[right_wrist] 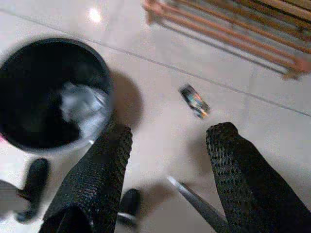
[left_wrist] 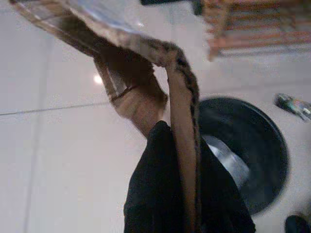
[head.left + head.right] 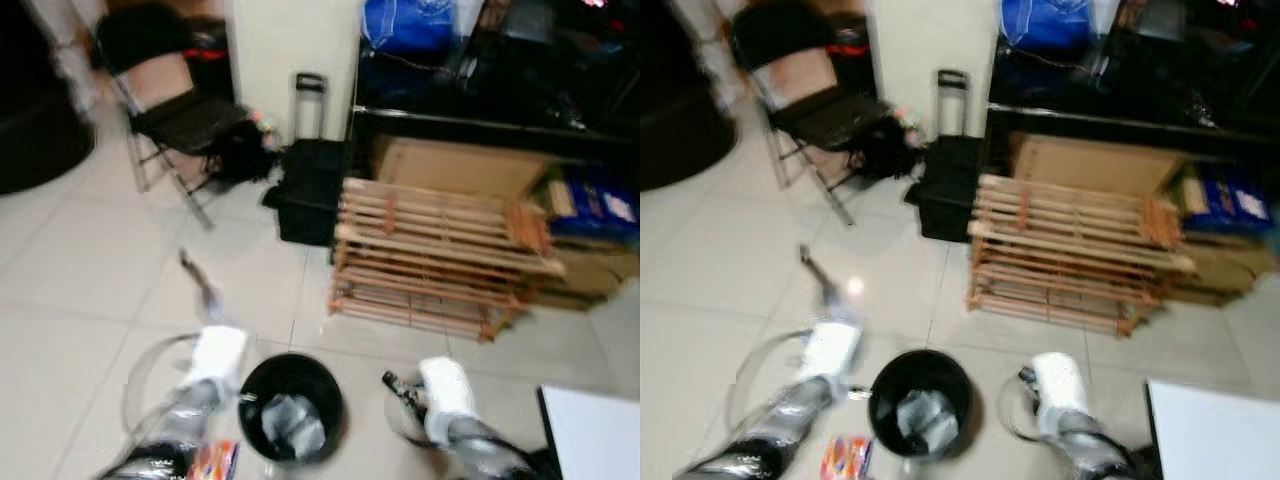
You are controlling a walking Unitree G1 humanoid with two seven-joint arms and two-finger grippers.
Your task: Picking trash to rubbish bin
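- The left end effector is closed on one flat, bent brown piece of trash, seemingly cardboard; the piece sticks up past the black finger and hangs just beside the bin's rim.
- In the head views this left arm reaches forward on the left of the bin, with a thin dark strip rising from its tip; blur hides finer detail.
- The right end effector is open, its two black fingers spread wide and holding nothing, above bare floor on the right of the bin.
- One small colourful wrapper lies on the tiles between the spread fingers and the wooden rack, apart from both.
- One round black rubbish bin stands on the floor between the two arms; a crumpled grey-white wad lies inside it.
- One bright red-and-yellow packet lies on the floor just beside the bin, on its left.
- One slatted wooden rack stands beyond the bin; one black wheeled case and one folding chair stand farther back.
- The floor is pale tile.
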